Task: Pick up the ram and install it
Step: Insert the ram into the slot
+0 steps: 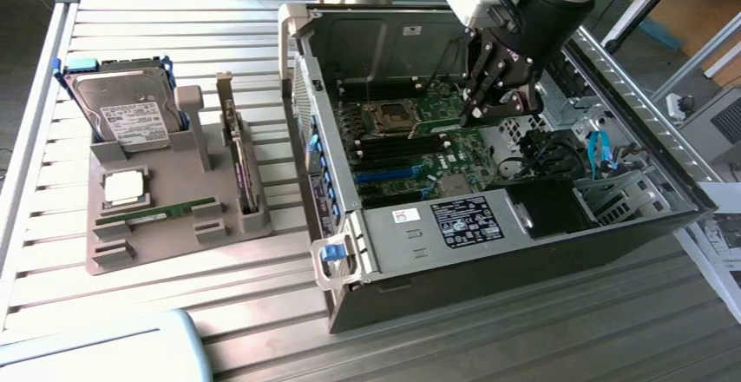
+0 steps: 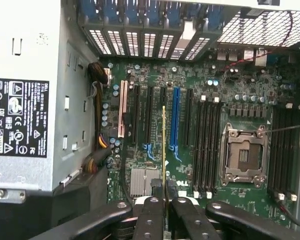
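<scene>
My gripper (image 1: 492, 108) hangs inside the open computer case (image 1: 383, 265), above the motherboard (image 1: 457, 152). In the wrist view the gripper (image 2: 164, 202) is shut on the ram (image 2: 163, 145), a thin green stick seen edge-on that points out over the board. Under it are the long expansion slots, one blue (image 2: 176, 117). The black memory slots (image 2: 207, 145) lie beside the empty processor socket (image 2: 242, 155). The ram's twin (image 1: 156, 214) stands on its long edge in the grey holder (image 1: 173, 174) outside the case.
The holder also carries a hard drive (image 1: 127, 108), a square silver processor chip (image 1: 124, 187) and an upright dark expansion card (image 1: 239, 169). A power supply box (image 2: 20, 100) and cable bundles (image 1: 544, 152) crowd the case beside the board. The slatted table (image 1: 173, 26) lies under everything.
</scene>
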Motion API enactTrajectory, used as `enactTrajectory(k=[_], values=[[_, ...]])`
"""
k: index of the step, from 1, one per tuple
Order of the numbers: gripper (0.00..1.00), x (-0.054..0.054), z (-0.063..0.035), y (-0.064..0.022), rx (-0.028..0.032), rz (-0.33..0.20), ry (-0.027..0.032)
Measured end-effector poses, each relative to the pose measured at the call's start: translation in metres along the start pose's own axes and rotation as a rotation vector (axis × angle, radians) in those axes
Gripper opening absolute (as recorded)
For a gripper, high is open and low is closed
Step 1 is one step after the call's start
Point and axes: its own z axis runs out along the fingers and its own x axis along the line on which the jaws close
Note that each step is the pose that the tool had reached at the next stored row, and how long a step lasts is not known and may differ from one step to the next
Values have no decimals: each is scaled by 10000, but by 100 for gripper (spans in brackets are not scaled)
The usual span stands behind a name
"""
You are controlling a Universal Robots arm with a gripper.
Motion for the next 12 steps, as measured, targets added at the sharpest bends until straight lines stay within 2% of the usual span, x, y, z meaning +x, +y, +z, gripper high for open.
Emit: enactTrajectory(k=[6,12], values=[[13,-6,92,72,1,52,-2],[13,-42,176,70,9,351,-8]])
